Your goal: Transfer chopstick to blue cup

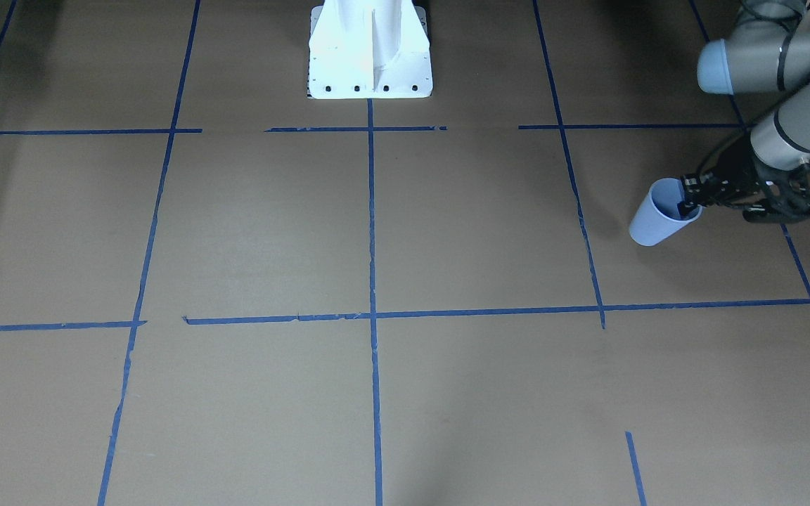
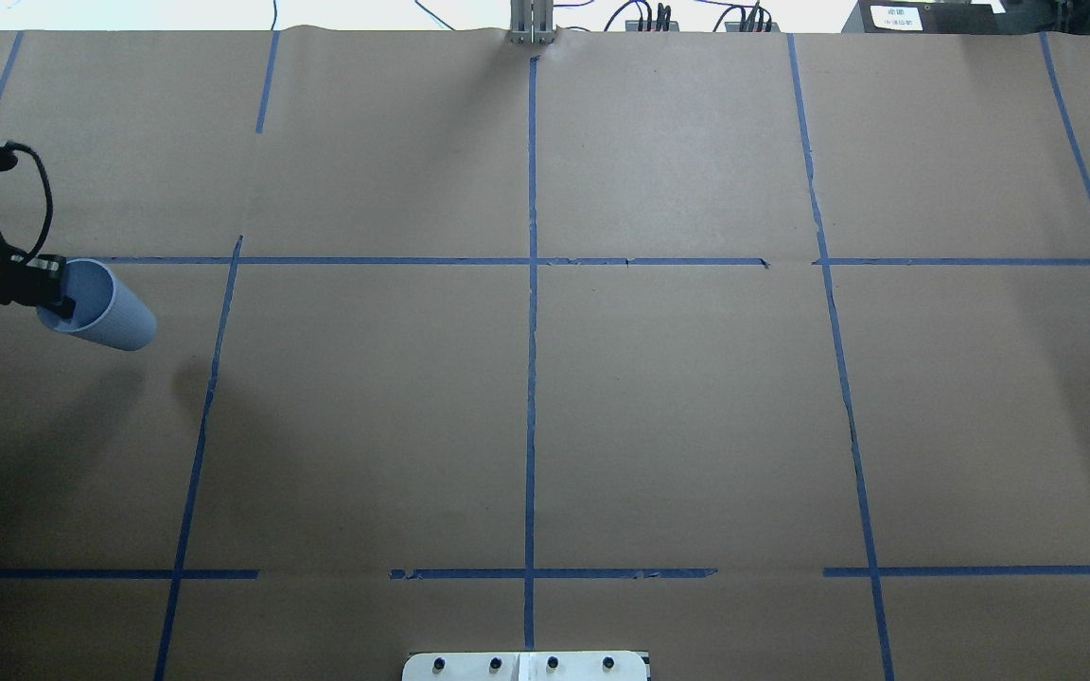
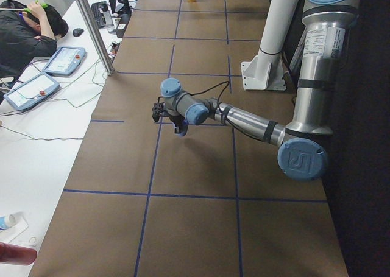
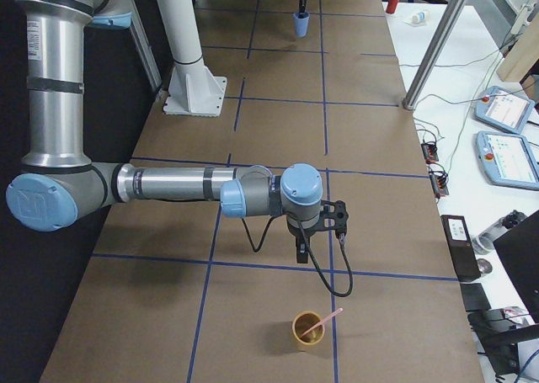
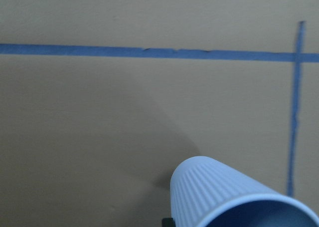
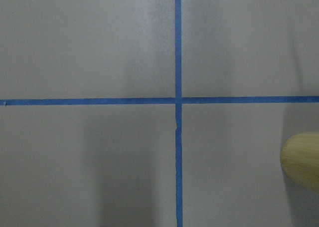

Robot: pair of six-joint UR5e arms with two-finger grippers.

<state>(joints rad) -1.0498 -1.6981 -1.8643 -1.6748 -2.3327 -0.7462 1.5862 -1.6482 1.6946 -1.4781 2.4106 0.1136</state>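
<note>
The blue cup (image 1: 658, 219) is held tilted above the table at my left side. My left gripper (image 1: 690, 204) is shut on its rim, one finger inside and one outside. The cup also shows in the overhead view (image 2: 105, 314) with the left gripper (image 2: 55, 297), and fills the bottom of the left wrist view (image 5: 234, 197). One pale pink chopstick (image 4: 325, 318) leans in a tan cup (image 4: 308, 331) at the table's right end. My right gripper (image 4: 301, 253) hangs just behind that cup; I cannot tell whether it is open or shut.
The table is covered in brown paper with a blue tape grid. The white robot base (image 1: 370, 53) stands at the table's middle edge. The tan cup's side (image 6: 301, 158) shows at the right wrist view's right edge. An operator's desk with tablets (image 4: 505, 135) runs along the far side.
</note>
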